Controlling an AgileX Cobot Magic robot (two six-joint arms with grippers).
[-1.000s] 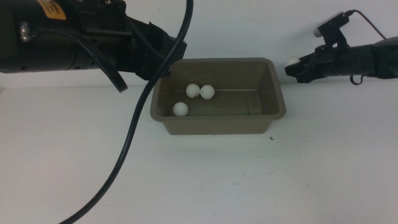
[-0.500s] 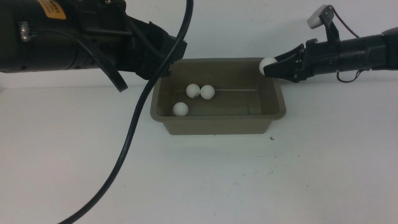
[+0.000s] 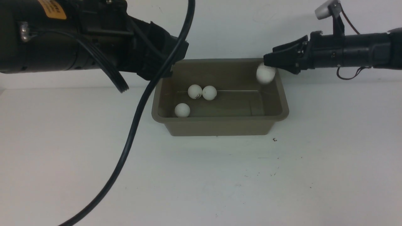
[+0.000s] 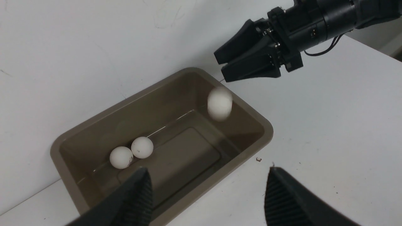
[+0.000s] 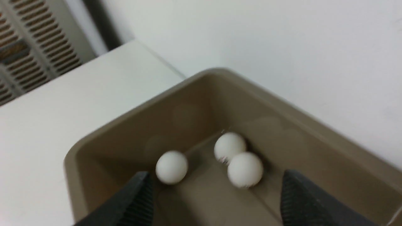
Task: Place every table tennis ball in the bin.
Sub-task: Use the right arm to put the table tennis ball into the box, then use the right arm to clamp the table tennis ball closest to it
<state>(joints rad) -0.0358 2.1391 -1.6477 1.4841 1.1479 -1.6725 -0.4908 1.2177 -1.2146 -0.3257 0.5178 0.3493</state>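
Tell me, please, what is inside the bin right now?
Three table tennis balls rest on the bin's floor; a fourth ball, blurred, hangs mid-air at its right end, below the right tool. The near wall hides some floor.

The bin (image 3: 220, 126) stands on the desk (image 3: 201, 182), mid-desk and close to the wall (image 3: 238, 28) behind it. In its left half a first ball (image 3: 195, 91) touches a second ball (image 3: 209, 93) on its right, and a third ball (image 3: 182, 110) lies nearer the front, left of both. A fourth ball (image 3: 265, 74) is in the air over the bin's far right corner, just below the right gripper (image 3: 267, 59) and apart from it. The left arm (image 3: 62, 37) reaches over the far left corner.
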